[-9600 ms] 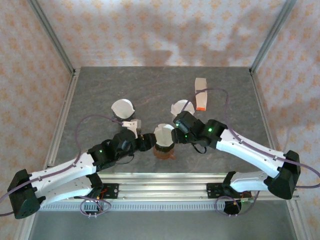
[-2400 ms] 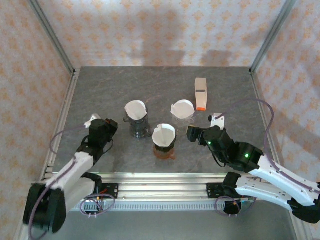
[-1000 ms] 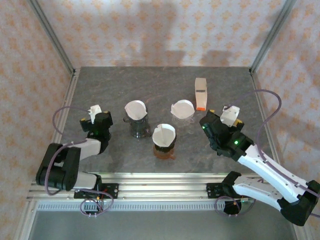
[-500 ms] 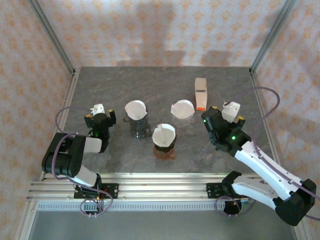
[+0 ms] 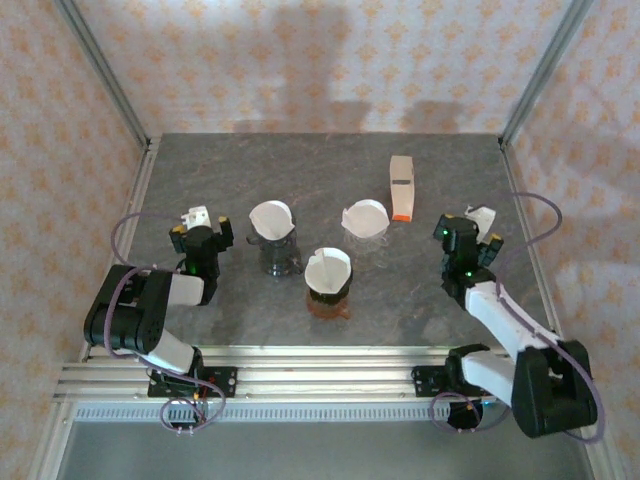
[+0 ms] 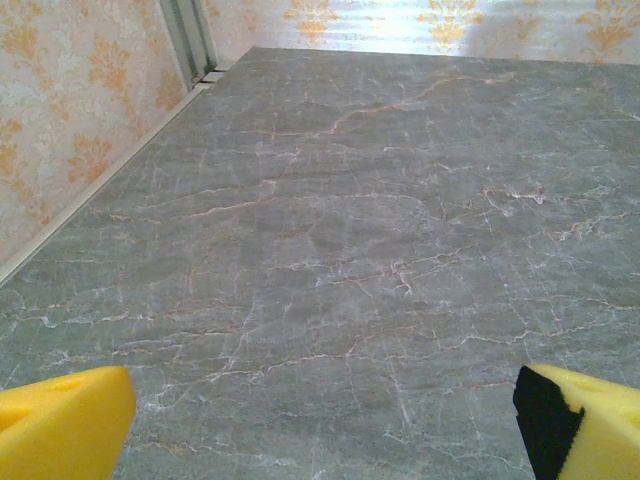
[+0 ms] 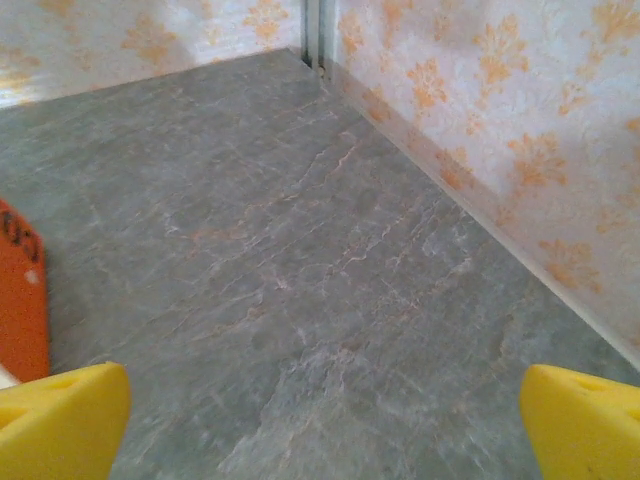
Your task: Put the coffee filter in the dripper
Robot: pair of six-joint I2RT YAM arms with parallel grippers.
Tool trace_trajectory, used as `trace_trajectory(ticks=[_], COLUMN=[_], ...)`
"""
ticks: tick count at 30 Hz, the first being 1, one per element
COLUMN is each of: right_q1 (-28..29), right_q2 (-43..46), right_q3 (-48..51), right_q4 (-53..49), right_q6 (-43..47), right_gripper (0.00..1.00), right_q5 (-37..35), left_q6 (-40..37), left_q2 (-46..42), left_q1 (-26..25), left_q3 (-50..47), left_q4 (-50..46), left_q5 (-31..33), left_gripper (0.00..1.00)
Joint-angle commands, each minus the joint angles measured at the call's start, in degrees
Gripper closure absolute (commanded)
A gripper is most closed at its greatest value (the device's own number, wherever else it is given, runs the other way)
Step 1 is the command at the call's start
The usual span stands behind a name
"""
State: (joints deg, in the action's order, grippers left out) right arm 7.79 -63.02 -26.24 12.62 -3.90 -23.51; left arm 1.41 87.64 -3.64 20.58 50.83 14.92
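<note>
Filters all seated: white paper cone filter (image 5: pixel 328 266) sits in brown translucent dripper (image 5: pixel 328 298), roughly midway between the two sets of fingers and nearer the arm bases than either. Two more filter-lined units stand further out: smoky dark dripper (image 5: pixel 275 252) closer to left fingers (image 6: pixel 60 420), clear dripper (image 5: pixel 365 224) closer to right fingers (image 7: pixel 60 415). Left fingers are spread wide and hold nothing, with bare grey marble-look worktop (image 6: pixel 330 250) between them. Right fingers likewise: wide, empty, aimed at the far right corner, with orange-and-white carton (image 7: pixel 20 290) just off their left tip. Both arms are folded up at the outer sides, well apart from the drippers. That reads as left arm parked, right arm still moving to rest, so the cones don't get knocked. Paper stands above each rim and is light stuff, so a passing cable could tip it. My call: placement done, nothing left to grab.
</note>
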Motion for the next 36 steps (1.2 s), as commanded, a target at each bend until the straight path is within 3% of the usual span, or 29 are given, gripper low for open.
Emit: trace_trajectory(ticks=[1, 12, 14, 36], right_q1=[-2.36, -4.63, -5.1, -5.42], right_q2=[-5.08, -25.08, -24.03, -24.16], right_q3=[4.28, 3.49, 2.65, 3.09], right_q4=[20.34, 35.71, 32.26, 33.52], right_q6=[3.66, 5.24, 4.81, 5.01], right_gripper=[0.01, 0.01, 0.0, 0.01], right_q5=[7.16, 12.97, 13.98, 14.54], left_q6=[-0.97, -0.97, -0.97, -0.98], left_q2=[0.17, 0.17, 0.17, 0.17], left_q1=[-0.05, -0.04, -0.05, -0.05], left_q3=[0.6, 0.61, 0.62, 0.69], left_q4=[1.72, 1.64, 1.64, 1.53], left_q5=[-0.27, -0.28, -0.32, -0.27], left_gripper=[0.0, 0.0, 0.0, 0.0])
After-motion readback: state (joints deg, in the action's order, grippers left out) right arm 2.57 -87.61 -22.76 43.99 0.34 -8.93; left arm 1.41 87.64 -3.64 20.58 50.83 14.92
